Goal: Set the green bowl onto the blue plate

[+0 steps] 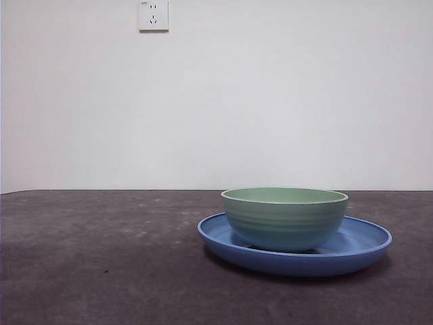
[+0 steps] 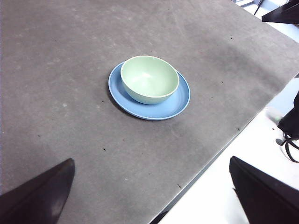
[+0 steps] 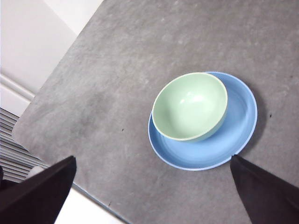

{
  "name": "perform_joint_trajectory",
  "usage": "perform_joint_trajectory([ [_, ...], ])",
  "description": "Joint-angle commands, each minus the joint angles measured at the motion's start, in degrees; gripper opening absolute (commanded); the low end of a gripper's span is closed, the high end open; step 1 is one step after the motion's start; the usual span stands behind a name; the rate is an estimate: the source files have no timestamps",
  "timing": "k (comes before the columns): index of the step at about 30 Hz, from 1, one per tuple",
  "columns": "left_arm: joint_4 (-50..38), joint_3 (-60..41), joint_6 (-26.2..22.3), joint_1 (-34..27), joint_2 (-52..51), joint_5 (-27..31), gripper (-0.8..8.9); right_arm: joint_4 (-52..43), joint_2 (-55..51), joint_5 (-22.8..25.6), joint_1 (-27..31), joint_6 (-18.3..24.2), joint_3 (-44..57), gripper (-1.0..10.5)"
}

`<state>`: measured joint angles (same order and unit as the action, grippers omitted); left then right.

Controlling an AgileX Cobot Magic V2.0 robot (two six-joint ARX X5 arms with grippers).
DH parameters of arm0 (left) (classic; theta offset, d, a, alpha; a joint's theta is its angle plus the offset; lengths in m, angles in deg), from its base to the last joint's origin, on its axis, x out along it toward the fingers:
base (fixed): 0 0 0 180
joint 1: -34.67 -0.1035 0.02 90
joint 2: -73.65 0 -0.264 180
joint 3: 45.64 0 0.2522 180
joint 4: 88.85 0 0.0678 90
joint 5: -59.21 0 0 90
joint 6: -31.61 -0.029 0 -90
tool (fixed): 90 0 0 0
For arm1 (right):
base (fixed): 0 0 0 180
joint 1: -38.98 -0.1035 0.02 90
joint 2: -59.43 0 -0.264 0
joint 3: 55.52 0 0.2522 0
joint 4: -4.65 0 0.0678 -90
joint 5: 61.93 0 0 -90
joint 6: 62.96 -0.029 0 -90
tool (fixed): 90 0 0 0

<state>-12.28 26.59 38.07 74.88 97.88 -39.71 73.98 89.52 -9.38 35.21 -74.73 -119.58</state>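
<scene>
The green bowl point(image 1: 285, 217) stands upright and empty inside the blue plate point(image 1: 365, 242), right of the table's middle in the front view. From the left wrist view, the bowl point(image 2: 149, 79) sits off-centre on the plate point(image 2: 180, 100). The right wrist view shows the bowl point(image 3: 190, 106) toward one side of the plate point(image 3: 238, 123). My left gripper point(image 2: 152, 196) hangs high above the table, open and holding nothing. My right gripper point(image 3: 152, 196) is also raised well above the bowl, open and holding nothing. Neither arm appears in the front view.
The dark grey table mat point(image 1: 101, 257) ends at an edge point(image 2: 219, 154) with white floor beyond. A white wall with a socket point(image 1: 153, 15) stands behind the table. Dark equipment point(image 2: 289, 126) shows off the table's side.
</scene>
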Motion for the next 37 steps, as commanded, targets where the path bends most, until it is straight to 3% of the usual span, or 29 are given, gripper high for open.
perform_joint_trajectory([
  [1, -0.7, 0.5, -1.7, 0.3, 0.2, -0.1, 5.31, 0.0, 0.3, 0.0, -0.2, -2.7, -1.0, 5.3],
  [10, -0.7, 0.5, -2.5, 0.3, 0.2, -0.1, 5.31, 0.1, 9.3, 1.7, -0.2, -4.3, -1.0, 4.8],
  [16, -0.8, 0.5, -2.5, 0.3, 0.2, -0.1, 5.31, -1.1, 19.9, 3.0, -0.2, -0.8, -1.0, 4.8],
  [37, -1.0, 0.5, -2.5, 0.3, 0.2, -0.1, 5.31, -25.1, 51.7, 3.0, -0.2, -0.6, -1.0, 4.2],
])
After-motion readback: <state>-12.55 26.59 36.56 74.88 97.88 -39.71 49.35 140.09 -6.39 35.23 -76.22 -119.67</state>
